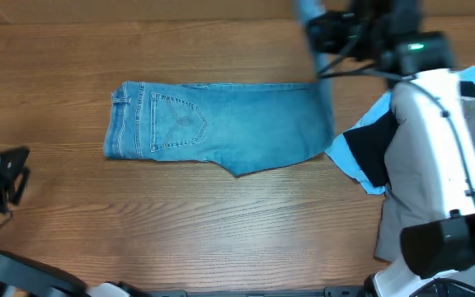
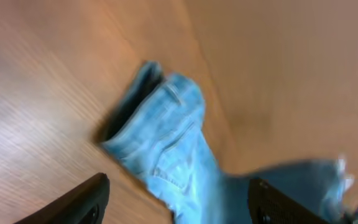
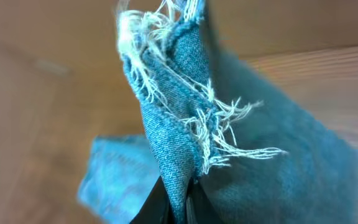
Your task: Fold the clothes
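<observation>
A pair of light blue jeans lies across the middle of the wooden table, waistband and back pocket at the left. My right gripper is shut on the frayed leg hem and holds it lifted above the table at the far right of the jeans. My left gripper is open and empty at the table's left edge, apart from the jeans. In the left wrist view the waistband end shows beyond the open fingers.
A pile of other clothes, grey, black and light blue, lies at the right side of the table under the right arm's white body. Bare wood stretches in front of the jeans.
</observation>
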`<action>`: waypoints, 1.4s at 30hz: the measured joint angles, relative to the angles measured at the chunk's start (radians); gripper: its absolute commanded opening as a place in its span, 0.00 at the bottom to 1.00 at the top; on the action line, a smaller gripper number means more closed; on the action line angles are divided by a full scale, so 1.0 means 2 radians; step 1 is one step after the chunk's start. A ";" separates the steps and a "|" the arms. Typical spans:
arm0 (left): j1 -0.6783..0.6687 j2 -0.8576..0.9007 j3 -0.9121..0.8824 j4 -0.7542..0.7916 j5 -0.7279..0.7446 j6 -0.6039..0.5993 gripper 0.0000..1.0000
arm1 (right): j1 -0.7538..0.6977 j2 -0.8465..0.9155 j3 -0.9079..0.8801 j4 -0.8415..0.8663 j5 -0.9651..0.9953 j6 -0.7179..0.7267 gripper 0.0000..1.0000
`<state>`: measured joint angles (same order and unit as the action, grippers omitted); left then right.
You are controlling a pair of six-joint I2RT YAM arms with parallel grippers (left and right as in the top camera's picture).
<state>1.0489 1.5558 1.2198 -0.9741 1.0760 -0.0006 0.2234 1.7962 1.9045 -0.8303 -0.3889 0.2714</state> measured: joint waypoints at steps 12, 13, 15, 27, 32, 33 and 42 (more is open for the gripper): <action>-0.169 -0.125 0.263 -0.163 -0.189 -0.015 0.89 | 0.206 0.066 0.000 0.149 0.106 0.055 0.04; -0.175 -0.127 0.283 -0.172 -0.199 -0.015 0.89 | 0.213 0.079 0.000 0.161 0.109 0.061 0.04; -0.180 -0.130 0.310 -0.187 -0.211 -0.017 0.89 | 0.227 0.107 0.000 0.184 0.111 0.069 0.04; -0.185 -0.131 0.337 -0.202 -0.238 -0.026 0.93 | 0.286 0.187 0.000 0.209 0.110 0.081 1.00; -0.204 -0.125 0.337 -0.208 -0.264 -0.026 0.96 | 0.281 0.176 0.000 0.139 0.119 0.066 1.00; -0.210 -0.122 0.337 -0.208 -0.269 -0.026 0.96 | 0.274 0.170 0.000 0.115 0.121 0.065 1.00; -0.253 -0.037 0.336 -0.209 -0.318 -0.011 0.96 | 0.146 0.065 0.001 -0.118 0.127 0.064 0.92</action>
<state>0.5434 1.4811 1.8912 -1.3918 0.4404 -0.0235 0.5148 1.9255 1.9060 -1.0660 -0.1349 0.3985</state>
